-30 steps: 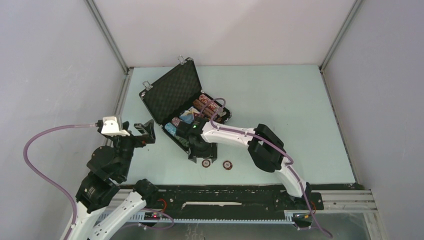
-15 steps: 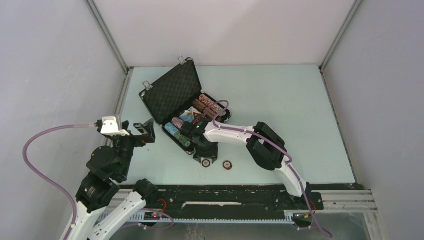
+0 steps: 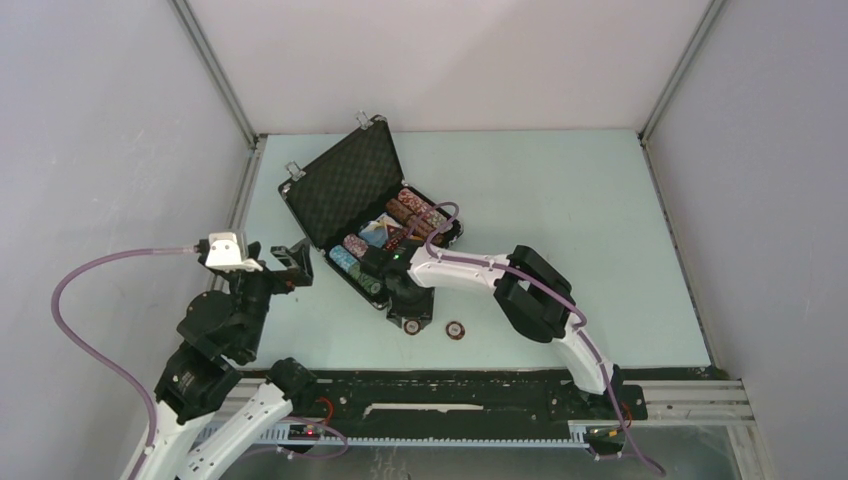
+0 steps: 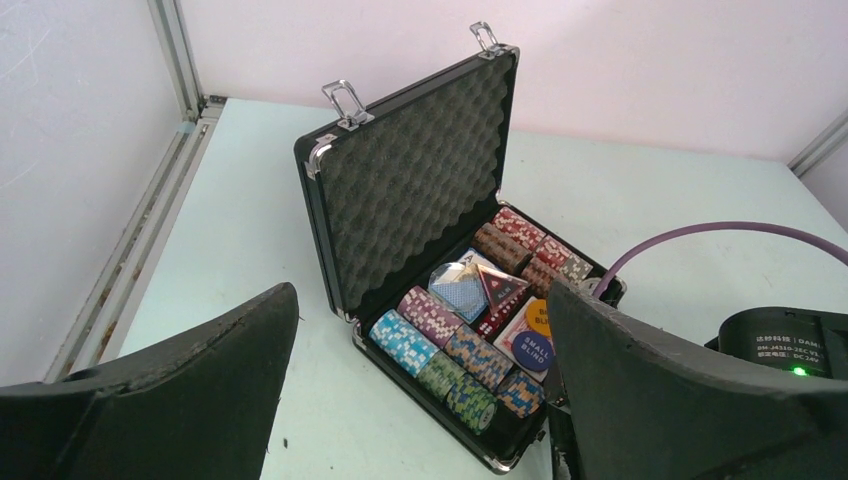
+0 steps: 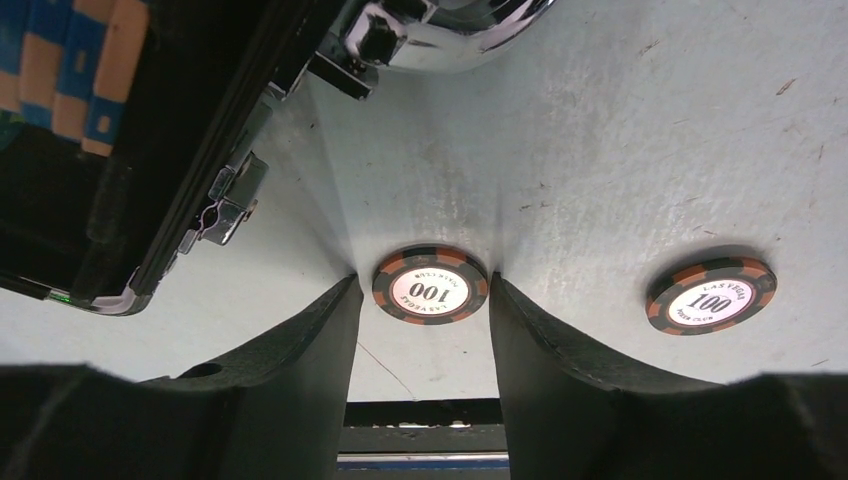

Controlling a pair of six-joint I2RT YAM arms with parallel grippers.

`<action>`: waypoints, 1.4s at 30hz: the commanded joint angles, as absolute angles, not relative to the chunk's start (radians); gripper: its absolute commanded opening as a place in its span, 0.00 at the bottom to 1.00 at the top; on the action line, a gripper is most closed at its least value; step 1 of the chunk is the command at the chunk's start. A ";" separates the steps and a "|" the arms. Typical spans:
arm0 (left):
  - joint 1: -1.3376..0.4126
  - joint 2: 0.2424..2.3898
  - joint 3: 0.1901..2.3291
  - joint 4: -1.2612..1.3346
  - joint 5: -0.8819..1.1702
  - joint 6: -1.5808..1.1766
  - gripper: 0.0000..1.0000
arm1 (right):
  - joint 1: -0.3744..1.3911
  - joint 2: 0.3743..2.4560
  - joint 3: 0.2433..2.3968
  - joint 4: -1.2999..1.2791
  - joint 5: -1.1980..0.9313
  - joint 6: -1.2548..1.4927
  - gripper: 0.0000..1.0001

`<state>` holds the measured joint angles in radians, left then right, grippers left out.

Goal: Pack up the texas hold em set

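1. The briefcase [image 3: 345, 190] sits open on the counter [image 3: 560, 200], left of centre, with its lid standing up along the far-left side.
2. Inside it, rows of chips [image 4: 440, 345] fill the near and far ends, with card decks [image 4: 462, 290] between them.
3. Two loose chips lie on the counter just before the case's near corner: the left chip [image 5: 430, 285], and the right chip [image 5: 711, 295] apart beside it.
4. The right fingers [image 5: 300, 340] straddle the left chip, one on each side.
5. The left fingers [image 4: 200, 370] hang left of the case, well apart from it.

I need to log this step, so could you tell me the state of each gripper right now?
Left gripper: open, holding nothing.
Right gripper: fingers flank a 100 chip on the table; grip cannot be told.
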<state>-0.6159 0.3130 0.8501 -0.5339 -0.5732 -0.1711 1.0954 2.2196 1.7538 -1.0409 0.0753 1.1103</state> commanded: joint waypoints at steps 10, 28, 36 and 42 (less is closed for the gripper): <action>-0.621 0.316 0.833 -0.504 -0.572 -0.146 1.00 | 1.117 2.174 1.734 -1.053 0.106 1.160 0.54; -0.621 0.334 0.833 -0.505 -0.565 -0.147 1.00 | 1.103 2.036 1.665 -1.062 0.159 1.165 0.42; -0.621 0.344 0.832 -0.505 -0.560 -0.149 1.00 | 1.081 1.895 1.490 -1.067 0.185 1.210 0.42; -0.621 0.347 0.833 -0.505 -0.560 -0.149 1.00 | 1.052 1.842 1.386 -1.055 0.206 1.235 0.43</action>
